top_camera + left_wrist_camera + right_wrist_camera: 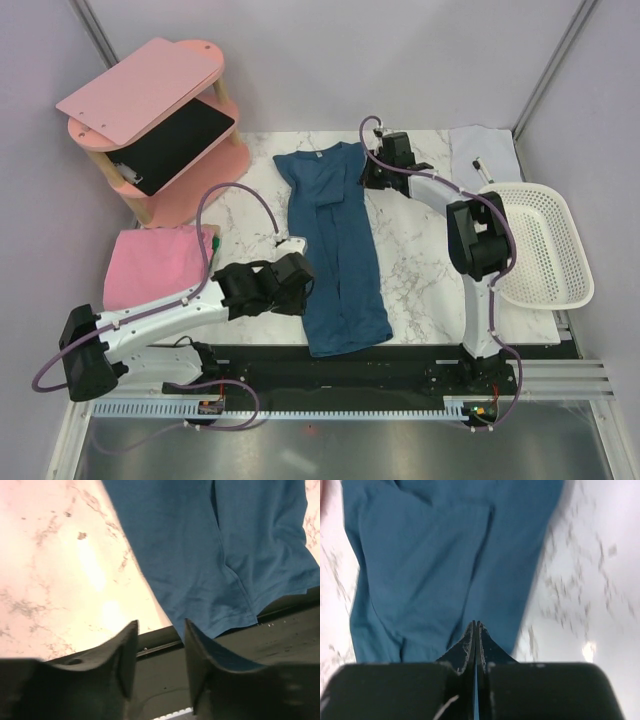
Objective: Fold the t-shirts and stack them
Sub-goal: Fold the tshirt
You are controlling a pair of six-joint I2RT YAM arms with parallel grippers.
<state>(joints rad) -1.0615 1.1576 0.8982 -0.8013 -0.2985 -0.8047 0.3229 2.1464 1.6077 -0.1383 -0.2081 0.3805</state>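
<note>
From above, the teal t-shirt (340, 260) lies as a long folded strip mid-tabletop (420, 270), with the pink t-shirt (155, 265) folded at the left. At the left wrist, the left jaws gape beside the teal hem. At the right wrist, the right jaws are clenched, empty above the teal cloth (soft, limp, light), so we judge hem and collar corners the best holds.

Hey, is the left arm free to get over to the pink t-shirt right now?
Probably yes. The left gripper is open and empty at the edge of the teal t-shirt. The pink t-shirt lies uncovered close beside that arm, with nothing between them.
</note>
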